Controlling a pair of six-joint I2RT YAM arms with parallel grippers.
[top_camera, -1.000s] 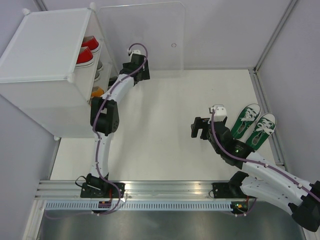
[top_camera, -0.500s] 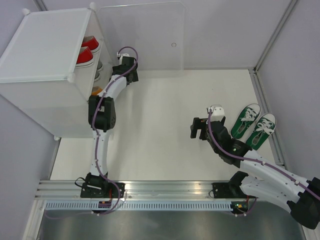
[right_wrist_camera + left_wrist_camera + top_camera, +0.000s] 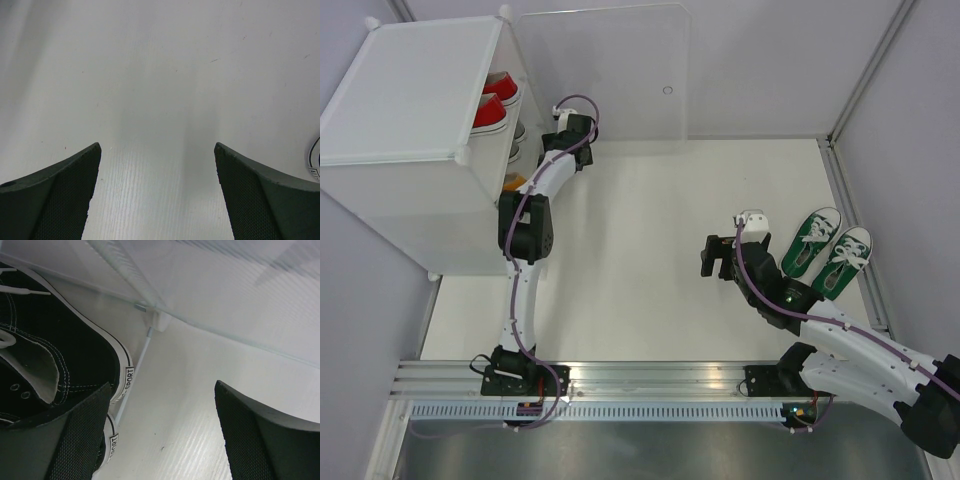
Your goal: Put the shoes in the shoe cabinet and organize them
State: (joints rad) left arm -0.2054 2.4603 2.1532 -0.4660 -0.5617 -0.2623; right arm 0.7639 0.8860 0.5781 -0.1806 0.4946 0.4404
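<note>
With the black shoes [image 3: 55,350] set inside the shoe cabinet [image 3: 410,90], the left gripper [image 3: 162,385] stands wide and empty beside them, while the right gripper [image 3: 720,256], equally wide, hovers near the green shoes [image 3: 825,250], apparently for pickup.

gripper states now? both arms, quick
Left gripper: open, holding nothing, beside the black shoe.
Right gripper: open, holding nothing.

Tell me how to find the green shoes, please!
Start at the white table and look to its right edge, by the wall. Two shoes sit side by side there, just beyond the right gripper. They are the green shoes, the only pair out on the table; the red shoes sit inside the shoe cabinet.
</note>
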